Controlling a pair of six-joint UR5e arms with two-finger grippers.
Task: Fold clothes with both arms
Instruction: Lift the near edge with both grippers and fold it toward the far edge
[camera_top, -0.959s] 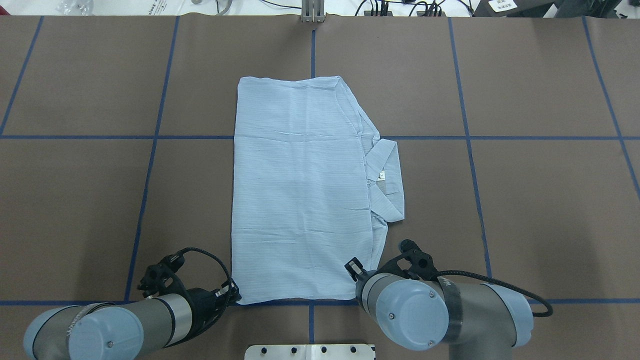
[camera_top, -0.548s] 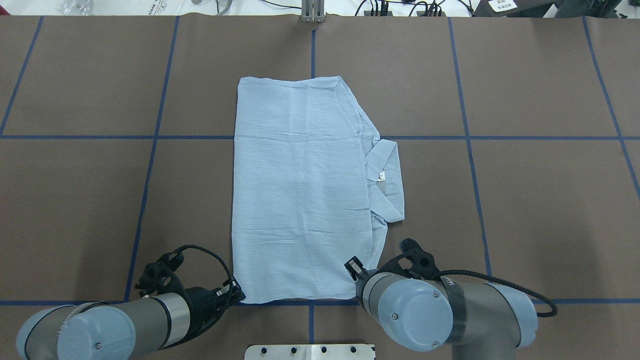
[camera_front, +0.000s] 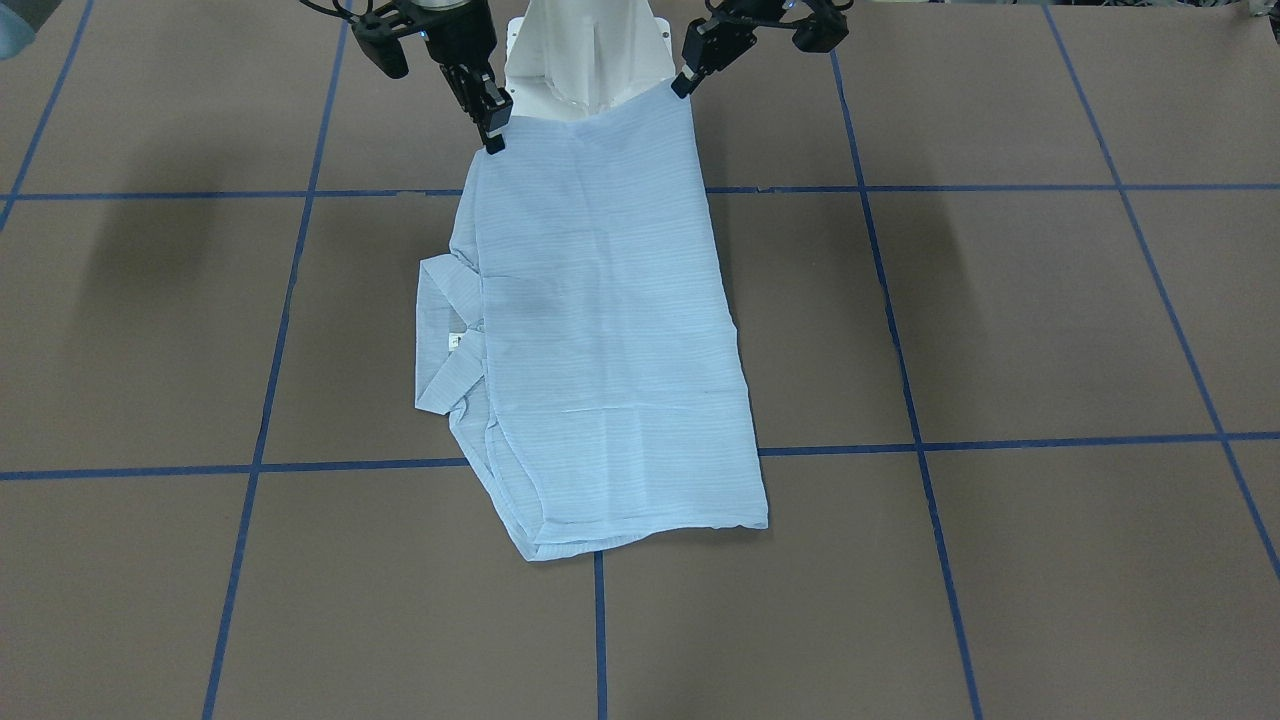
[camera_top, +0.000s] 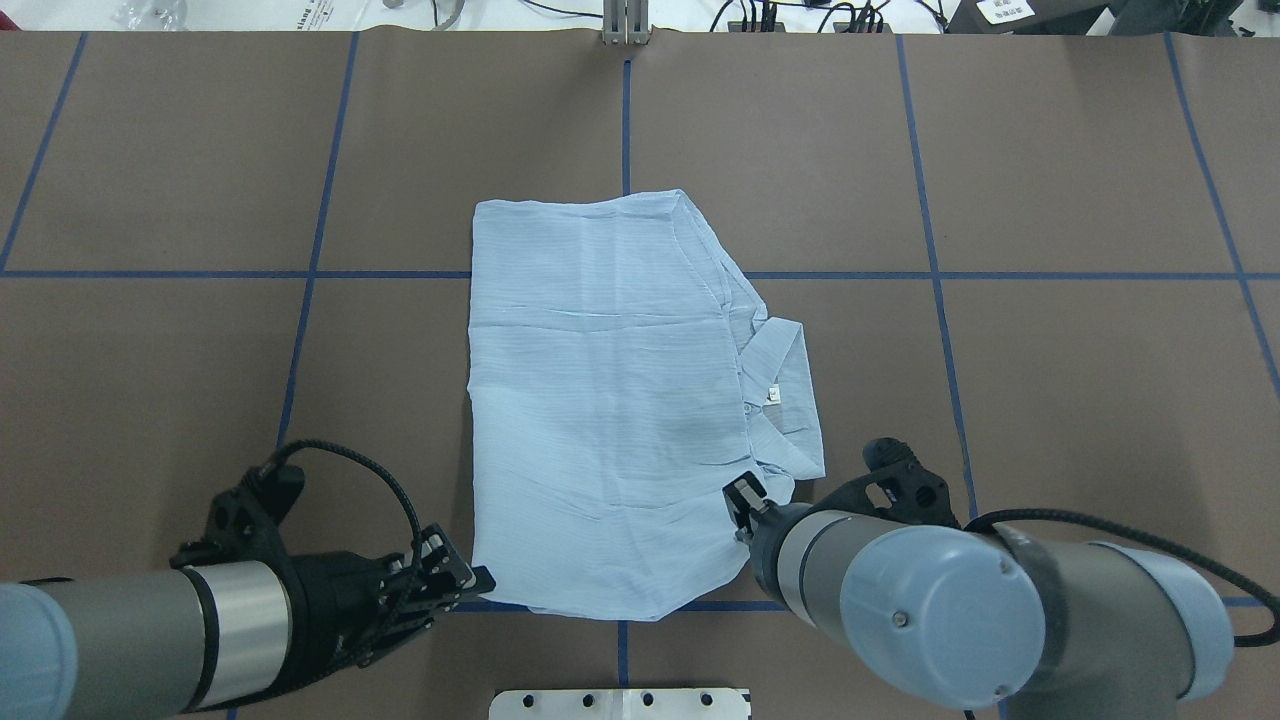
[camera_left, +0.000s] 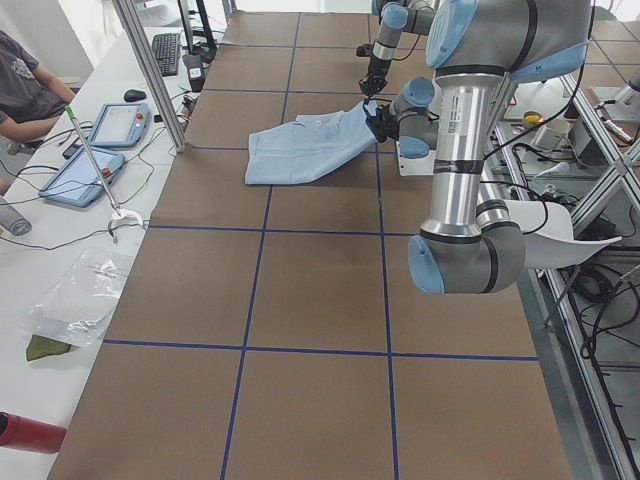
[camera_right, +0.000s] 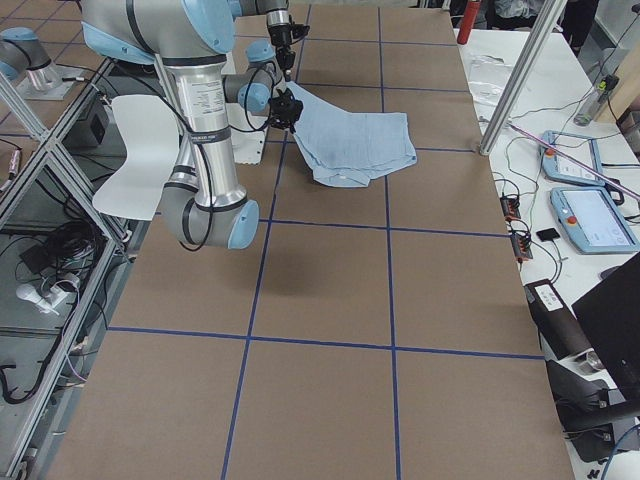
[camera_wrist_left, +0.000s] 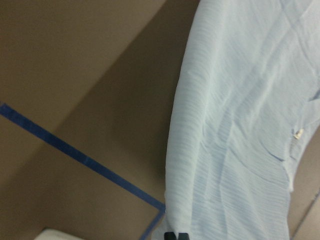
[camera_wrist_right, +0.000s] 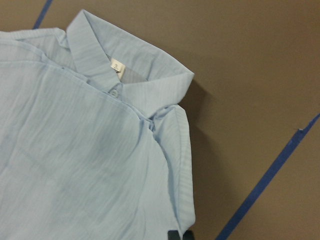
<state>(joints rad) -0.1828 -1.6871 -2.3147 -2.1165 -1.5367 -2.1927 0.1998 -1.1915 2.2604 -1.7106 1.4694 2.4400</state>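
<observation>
The pale-blue striped shirt (camera_top: 600, 400) lies folded lengthwise on the brown table, collar (camera_top: 785, 375) and neck label (camera_wrist_right: 117, 66) pointing to my right. Its near edge is lifted off the table and sags between both grippers. My left gripper (camera_top: 470, 580) is shut on the near left corner; it also shows in the front view (camera_front: 683, 88). My right gripper (camera_top: 745, 505) is shut on the near right corner, just below the collar, and also shows in the front view (camera_front: 493, 140). The far half of the shirt (camera_front: 600, 330) rests flat.
Blue tape lines (camera_top: 300, 275) cross the brown table cover in a grid. The white pedestal (camera_front: 590, 60) stands right behind the lifted edge. A metal post (camera_top: 625, 25) stands at the far edge. An operator's desk with tablets (camera_left: 120, 125) runs along the far side.
Both grippers have risen with the shirt's near corners. The whole shirt has slid toward the robot, and its far edge has pulled back from the far tape area.
</observation>
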